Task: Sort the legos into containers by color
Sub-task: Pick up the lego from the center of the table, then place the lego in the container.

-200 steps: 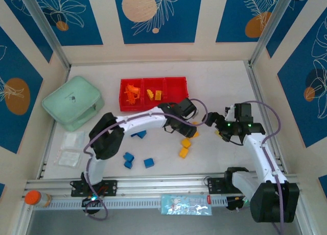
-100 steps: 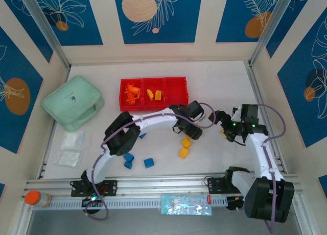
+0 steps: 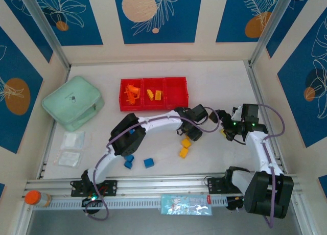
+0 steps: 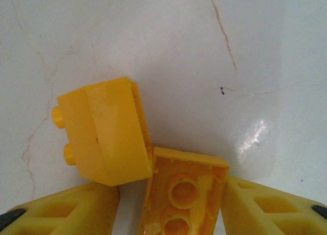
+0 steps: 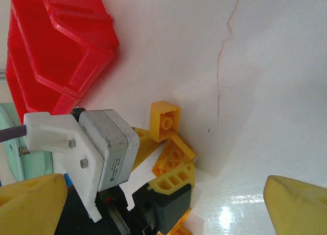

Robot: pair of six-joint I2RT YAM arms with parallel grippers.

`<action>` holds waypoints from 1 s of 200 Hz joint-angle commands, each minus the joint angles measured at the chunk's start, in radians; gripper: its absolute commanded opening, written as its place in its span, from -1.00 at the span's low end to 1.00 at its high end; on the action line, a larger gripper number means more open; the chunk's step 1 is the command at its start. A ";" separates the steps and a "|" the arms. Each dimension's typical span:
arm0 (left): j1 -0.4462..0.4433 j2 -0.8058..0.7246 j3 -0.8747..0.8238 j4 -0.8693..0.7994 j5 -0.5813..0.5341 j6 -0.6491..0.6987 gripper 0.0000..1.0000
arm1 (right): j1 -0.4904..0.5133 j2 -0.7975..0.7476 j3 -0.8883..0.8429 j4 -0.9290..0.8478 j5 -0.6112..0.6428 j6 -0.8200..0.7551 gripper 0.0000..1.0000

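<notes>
**Top external view: no grasp closed yet**

The shallow red plastic three-compartment tray lies beyond the left gripper. Its parted jaws straddle an upturned small yellow plastic brick, with a gap on one side, so it is not clenched. The right gripper gapes wide and empty close by. A second yellow studded brick touches the first, just ahead of the fingers.
</notes>
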 commanded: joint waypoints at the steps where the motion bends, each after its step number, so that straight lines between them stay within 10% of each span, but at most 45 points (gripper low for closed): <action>1: -0.004 0.029 0.002 -0.042 -0.042 0.021 0.03 | -0.005 0.001 -0.015 0.002 -0.035 -0.009 0.98; 131: 0.017 -0.135 -0.103 0.017 -0.134 0.065 -0.29 | 0.009 -0.010 0.009 -0.005 -0.058 -0.022 0.98; 200: 0.156 -0.407 -0.294 0.077 -0.067 0.010 -0.28 | 0.184 0.086 0.072 0.029 -0.036 -0.013 0.98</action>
